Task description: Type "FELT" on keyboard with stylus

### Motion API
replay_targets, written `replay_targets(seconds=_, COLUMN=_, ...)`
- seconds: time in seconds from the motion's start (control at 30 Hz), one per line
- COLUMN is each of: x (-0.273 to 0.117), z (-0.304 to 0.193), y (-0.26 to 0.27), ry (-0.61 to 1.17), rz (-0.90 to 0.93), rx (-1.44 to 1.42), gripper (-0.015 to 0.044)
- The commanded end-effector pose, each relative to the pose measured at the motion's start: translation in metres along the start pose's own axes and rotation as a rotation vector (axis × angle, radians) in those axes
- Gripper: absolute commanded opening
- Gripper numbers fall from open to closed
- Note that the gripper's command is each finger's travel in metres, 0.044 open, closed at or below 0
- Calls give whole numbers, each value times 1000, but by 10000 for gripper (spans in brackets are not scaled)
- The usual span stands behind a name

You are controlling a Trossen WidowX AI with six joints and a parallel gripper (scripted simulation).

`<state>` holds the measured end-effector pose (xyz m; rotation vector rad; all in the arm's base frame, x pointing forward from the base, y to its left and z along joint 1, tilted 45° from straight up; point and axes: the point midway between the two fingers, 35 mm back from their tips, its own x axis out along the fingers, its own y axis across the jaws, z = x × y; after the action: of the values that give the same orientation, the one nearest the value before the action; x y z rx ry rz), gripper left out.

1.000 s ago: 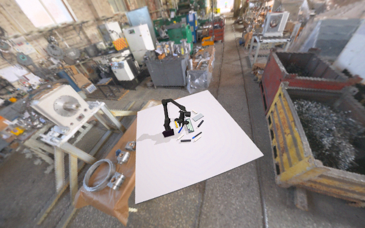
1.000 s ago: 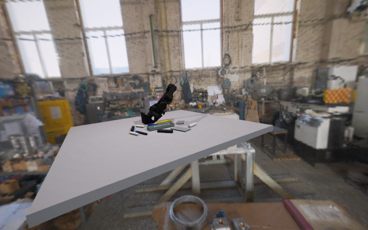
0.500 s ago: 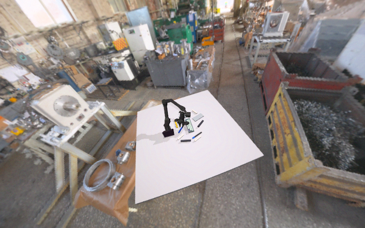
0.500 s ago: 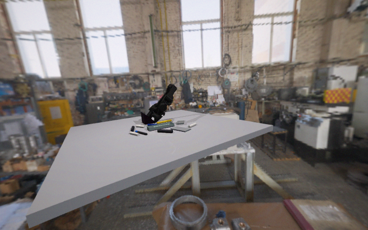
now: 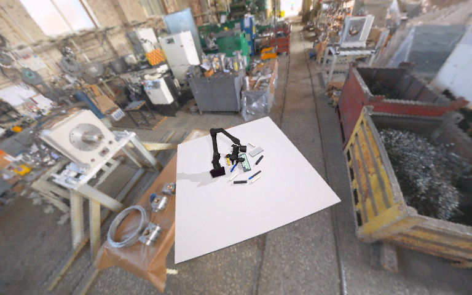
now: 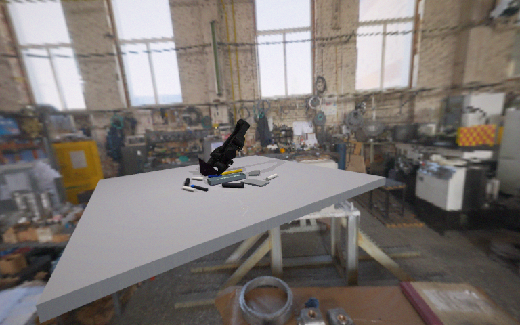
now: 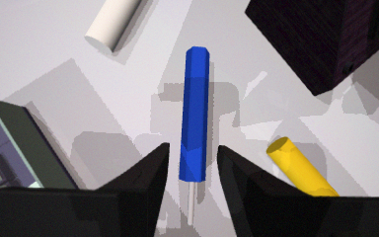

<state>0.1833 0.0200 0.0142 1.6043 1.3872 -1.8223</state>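
The blue stylus (image 5: 233, 168) (image 6: 214, 176) (image 7: 195, 109) lies on the table, its thin pale tip toward the bottom of the wrist view. My gripper (image 7: 193, 150) is partly open and empty. Its fingers are above the stylus, one to each side of its tip end, with a gap on both sides. The keyboard (image 5: 246, 163) (image 6: 227, 179) lies beside the stylus; only its dark green rim and a corner of its inside (image 7: 41, 143) show at the left of the wrist view, with no letter readable.
A yellow marker (image 5: 227, 160) (image 6: 232, 172) (image 7: 303, 168) lies right of the stylus in the wrist view. A white stick (image 5: 233, 177) (image 7: 111, 25) and the dark arm base (image 5: 217, 172) (image 7: 306, 39) are beyond it. Black sticks (image 5: 239, 182) (image 5: 259, 159) and a grey slab (image 5: 255, 151) lie around the keyboard.
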Motion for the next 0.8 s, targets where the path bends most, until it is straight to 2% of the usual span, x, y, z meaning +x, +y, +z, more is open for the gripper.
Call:
replay_targets(seconds=0.0, x=4, z=-2, y=-1, ry=1, rz=-4, rx=3, gripper=150)
replay_targets(seconds=0.57, x=10, z=-6, y=-1, ry=2, rz=-4, rx=3, gripper=150)
replay_targets(seconds=0.73, x=9, z=-5, y=-1, ry=-1, rz=-2, rx=-1, gripper=19)
replay_targets(seconds=0.77, x=9, z=-5, y=-1, ry=-1, rz=-2, rx=-1, gripper=12)
